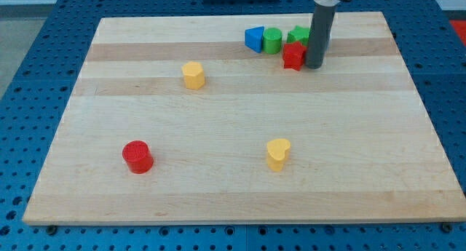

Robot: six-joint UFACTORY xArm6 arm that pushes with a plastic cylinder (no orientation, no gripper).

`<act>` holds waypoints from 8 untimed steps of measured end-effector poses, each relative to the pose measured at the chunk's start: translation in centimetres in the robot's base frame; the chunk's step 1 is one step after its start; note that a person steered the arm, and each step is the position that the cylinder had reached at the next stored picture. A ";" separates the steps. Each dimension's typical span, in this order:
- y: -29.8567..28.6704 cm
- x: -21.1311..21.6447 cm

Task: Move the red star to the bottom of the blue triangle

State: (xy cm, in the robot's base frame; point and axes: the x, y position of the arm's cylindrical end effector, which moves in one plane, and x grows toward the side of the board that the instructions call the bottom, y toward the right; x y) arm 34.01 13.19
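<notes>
The red star [293, 56] lies near the view's top, right of centre. The blue triangle [254, 38] lies up and to the left of it, with a green cylinder [272, 41] between them in the same row. My tip [314, 65] rests on the board right beside the red star's right side, touching or nearly touching it. The rod rises from there to the view's top edge.
A green block [298, 36] sits just above the red star, partly hidden by the rod. A yellow hexagon [193, 75] lies left of centre, a yellow heart [278, 153] below centre, a red cylinder [137, 156] at lower left. The wooden board [233, 200] ends at blue pegboard.
</notes>
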 end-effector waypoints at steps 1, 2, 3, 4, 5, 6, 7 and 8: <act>0.5 -0.1; 1.5 -0.1; 3.5 -0.1; 4.7 -0.4; 4.8 -0.9; 5.4 -0.9; 5.4 -1.2; 5.4 -1.9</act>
State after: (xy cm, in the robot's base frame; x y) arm 32.09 18.57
